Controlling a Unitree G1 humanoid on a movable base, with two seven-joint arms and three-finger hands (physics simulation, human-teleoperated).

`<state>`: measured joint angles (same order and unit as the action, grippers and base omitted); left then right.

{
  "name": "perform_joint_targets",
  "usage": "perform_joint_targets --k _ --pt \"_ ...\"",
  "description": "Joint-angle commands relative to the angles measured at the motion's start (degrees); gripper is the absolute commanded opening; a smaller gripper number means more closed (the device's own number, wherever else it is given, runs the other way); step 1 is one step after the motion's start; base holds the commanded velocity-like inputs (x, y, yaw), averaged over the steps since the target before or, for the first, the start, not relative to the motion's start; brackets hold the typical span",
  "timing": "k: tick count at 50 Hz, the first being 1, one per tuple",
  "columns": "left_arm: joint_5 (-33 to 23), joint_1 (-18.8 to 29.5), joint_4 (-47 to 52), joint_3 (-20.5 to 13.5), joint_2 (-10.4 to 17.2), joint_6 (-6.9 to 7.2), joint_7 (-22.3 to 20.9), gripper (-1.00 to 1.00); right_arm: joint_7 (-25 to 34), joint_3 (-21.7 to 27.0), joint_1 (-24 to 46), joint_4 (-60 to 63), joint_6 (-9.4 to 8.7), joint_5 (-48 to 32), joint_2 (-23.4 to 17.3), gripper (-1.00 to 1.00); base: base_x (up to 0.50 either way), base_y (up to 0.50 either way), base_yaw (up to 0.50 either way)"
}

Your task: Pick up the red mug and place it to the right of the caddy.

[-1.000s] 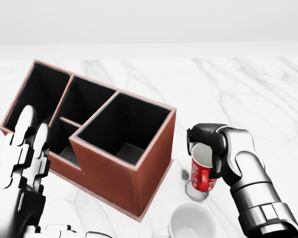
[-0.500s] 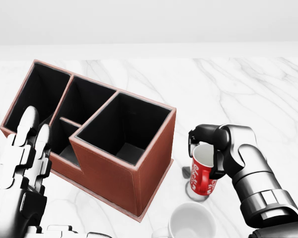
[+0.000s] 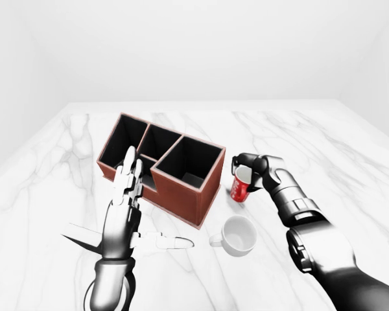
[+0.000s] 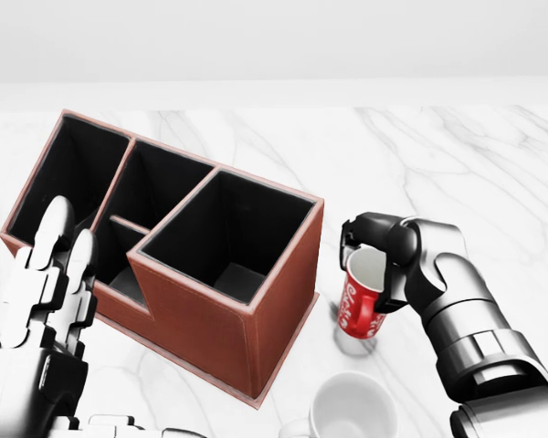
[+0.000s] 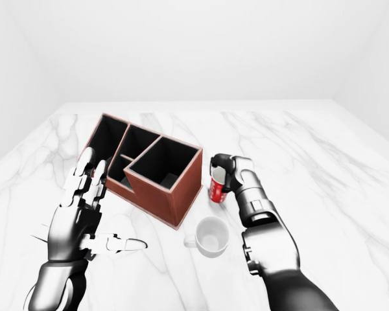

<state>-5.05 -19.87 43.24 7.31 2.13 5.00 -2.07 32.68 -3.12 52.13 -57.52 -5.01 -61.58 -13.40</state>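
While the right hand has its fingers clamped over the rim of the red mug, the mug sits tilted, mouth leaning toward the hand, just beside the caddy's right wall in the head view. Whether its base touches the table I can't tell; a shadow lies right under it. The caddy is a red-brown box with dark compartments, set at an angle on the white marble table, roughly mid-table and closer to the left edge than the right in the left-eye view. A white mug stands upright on the table toward the near edge, below the red mug in that view, handle pointing left, near the caddy's closest corner but apart from it. The left hand is raised over the table beside the caddy's left end, fingers straight up and apart, thumb stuck out to the right, holding nothing. Far edge of the table meets a plain white wall.
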Motion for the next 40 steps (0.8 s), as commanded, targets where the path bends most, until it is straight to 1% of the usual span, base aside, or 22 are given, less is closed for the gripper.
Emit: perform_joint_targets --k 1,4,5,6,11,19,32,40 --pt "0.76 -0.22 1.2 -0.54 0.04 0.0 0.48 1.0 -4.36 0.71 -1.86 3.31 0.01 1.32 0.47 -1.0 0.0 0.0 0.0" --pt "0.77 -0.48 1.48 -0.58 0.0 0.0 0.4 1.0 -6.18 0.65 -1.25 1.82 0.01 1.37 0.56 -1.0 0.0 0.0 0.0" --pt "0.83 -0.45 1.61 -0.69 -0.02 0.0 0.35 1.0 -8.16 0.47 -0.85 0.69 0.01 0.99 0.48 -1.0 0.0 0.0 0.0" --pt "0.83 -0.48 1.59 -0.73 -0.03 0.0 0.32 1.0 -8.89 0.31 -0.55 -0.24 0.01 0.8 0.36 -1.0 0.0 0.0 0.0" --pt "0.86 -0.52 1.54 -0.81 -0.12 0.0 0.23 1.0 -12.61 0.98 1.57 -4.03 0.01 2.38 0.17 -1.0 0.0 0.0 0.0" --pt "0.69 -0.79 1.96 -0.56 -0.07 0.0 0.29 1.0 -15.32 0.3 2.07 -6.33 0.01 3.44 -0.13 -1.0 0.0 0.0 0.0" --pt "0.61 -0.63 1.56 -0.48 -0.03 0.0 0.41 1.0 -17.51 0.19 1.51 -9.29 0.01 4.49 -0.31 -1.0 0.0 0.0 0.0" --pt "0.61 -0.49 1.23 -0.46 -0.02 0.0 0.44 1.0 -18.78 -0.1 1.0 -10.19 0.01 4.93 0.55 -1.0 0.0 0.0 0.0"
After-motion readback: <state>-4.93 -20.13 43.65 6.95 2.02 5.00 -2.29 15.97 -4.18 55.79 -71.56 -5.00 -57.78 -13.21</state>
